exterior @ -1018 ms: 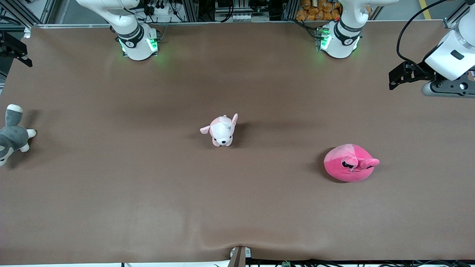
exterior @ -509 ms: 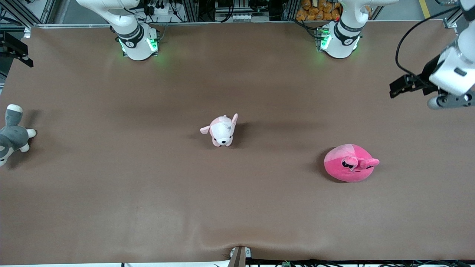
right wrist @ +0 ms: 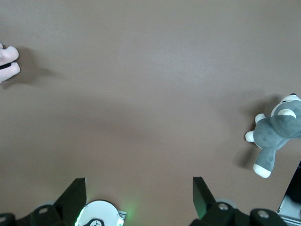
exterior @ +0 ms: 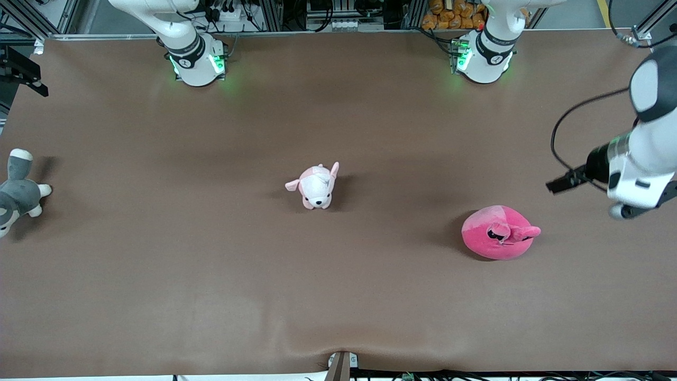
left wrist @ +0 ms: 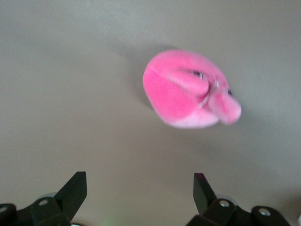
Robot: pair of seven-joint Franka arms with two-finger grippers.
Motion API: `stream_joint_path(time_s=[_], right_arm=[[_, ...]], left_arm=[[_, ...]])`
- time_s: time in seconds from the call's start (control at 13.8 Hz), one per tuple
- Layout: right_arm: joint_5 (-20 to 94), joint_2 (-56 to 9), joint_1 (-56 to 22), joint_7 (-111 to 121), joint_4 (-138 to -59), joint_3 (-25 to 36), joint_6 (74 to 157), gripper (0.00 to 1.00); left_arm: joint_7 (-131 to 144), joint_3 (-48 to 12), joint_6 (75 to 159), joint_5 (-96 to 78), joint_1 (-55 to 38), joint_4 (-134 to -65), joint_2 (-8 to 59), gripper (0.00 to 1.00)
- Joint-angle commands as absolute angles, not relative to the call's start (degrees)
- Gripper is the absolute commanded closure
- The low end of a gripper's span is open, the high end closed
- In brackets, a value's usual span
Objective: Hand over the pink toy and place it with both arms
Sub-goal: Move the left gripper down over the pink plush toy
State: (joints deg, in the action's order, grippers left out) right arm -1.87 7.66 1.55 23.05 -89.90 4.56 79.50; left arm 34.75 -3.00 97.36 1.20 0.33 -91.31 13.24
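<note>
The pink toy (exterior: pixel 500 233), a hot-pink round plush with a lighter patch and a floppy head, lies on the brown table toward the left arm's end. It also shows in the left wrist view (left wrist: pixel 188 89). My left gripper (exterior: pixel 556 185) hangs in the air over the table beside the toy, toward the left arm's end. In its wrist view the left gripper (left wrist: pixel 138 179) is open and empty, apart from the toy. My right gripper (right wrist: pixel 138 181) is open and empty, high over its own base; it shows partly at the front view's left edge.
A pale pink-and-white puppy plush (exterior: pixel 316 186) stands at the table's middle. A grey-and-white plush animal (exterior: pixel 17 193) lies at the right arm's end and shows in the right wrist view (right wrist: pixel 275 136). The two arm bases (exterior: pixel 195 61) stand along the table's edge.
My left arm has swung from the table's corner near its base toward the pink toy, its gripper now still high up and to the side of the toy. The toys and the right arm have not moved.
</note>
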Motion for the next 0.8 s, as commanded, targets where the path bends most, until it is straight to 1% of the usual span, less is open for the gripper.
stream_joint_path(time_s=[0.0,0.15,0.29,0.51,0.73], right_arm=[[-1.23,7.73,1.14,22.41,-89.74,4.83,79.28,0.0],[-1.23,7.73,0.97,22.41,-89.74,4.75,79.28,0.0],[-1.23,7.73,1.05,22.32,-89.74,4.75,79.28,0.0],[-1.23,7.65,1.05,22.33,-89.74,4.75,79.28,0.0],[-1.23,7.65,1.05,22.41,-89.74,4.75,79.28,0.0]], left_arm=[[50.91,-3.34,103.85,-1.4,0.97,-90.18,18.17,0.0],[63.31,-3.34,108.35,-1.41,0.79,-90.18,22.04,0.0],[69.23,-3.43,110.47,-1.49,0.62,-90.09,25.12,0.0],[76.8,-3.43,116.26,-1.76,0.18,-90.0,28.91,0.0],[77.08,-3.52,117.15,-2.11,0.52,-90.26,30.41,0.0]])
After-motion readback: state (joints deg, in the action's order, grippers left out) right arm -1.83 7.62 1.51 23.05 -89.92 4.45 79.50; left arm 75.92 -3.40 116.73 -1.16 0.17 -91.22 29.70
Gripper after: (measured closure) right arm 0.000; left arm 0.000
